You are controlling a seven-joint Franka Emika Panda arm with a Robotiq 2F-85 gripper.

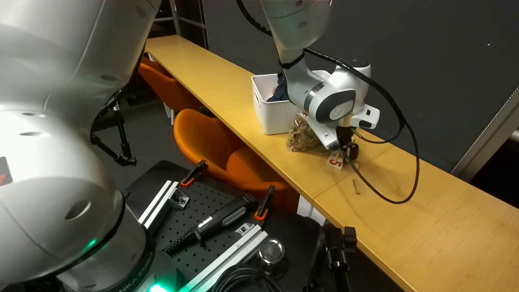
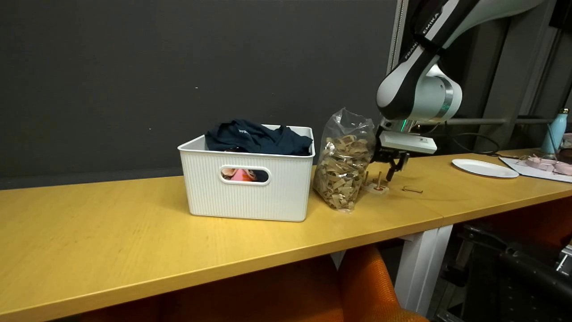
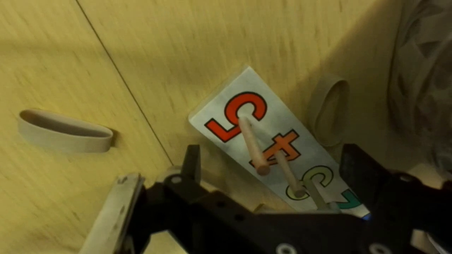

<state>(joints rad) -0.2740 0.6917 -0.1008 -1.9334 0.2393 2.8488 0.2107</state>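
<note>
My gripper [image 3: 272, 158] stands open above a white number board [image 3: 273, 120] with wooden pegs, nothing held between its fingers. Red 5, orange 4, yellow 3 and green 2 show on it; the far end is hidden by the gripper body. One finger [image 3: 356, 176] overlaps the board's edge; whether they touch I cannot tell. A beige band [image 3: 65, 141] lies on the table to the left, another band [image 3: 319, 102] beside the board to the right. Some pale shape is half hidden behind the left finger. In both exterior views the gripper [image 1: 348, 151] [image 2: 394, 166] is low over the table.
A clear bag [image 2: 342, 179] of tan strips stands close beside the gripper, near a white ribbed basket [image 2: 246, 201] holding dark cloth [image 2: 257, 138]. Further along are a white plate [image 2: 485, 168] and a blue bottle [image 2: 555, 133]. A black cable [image 1: 417, 162] loops from the arm.
</note>
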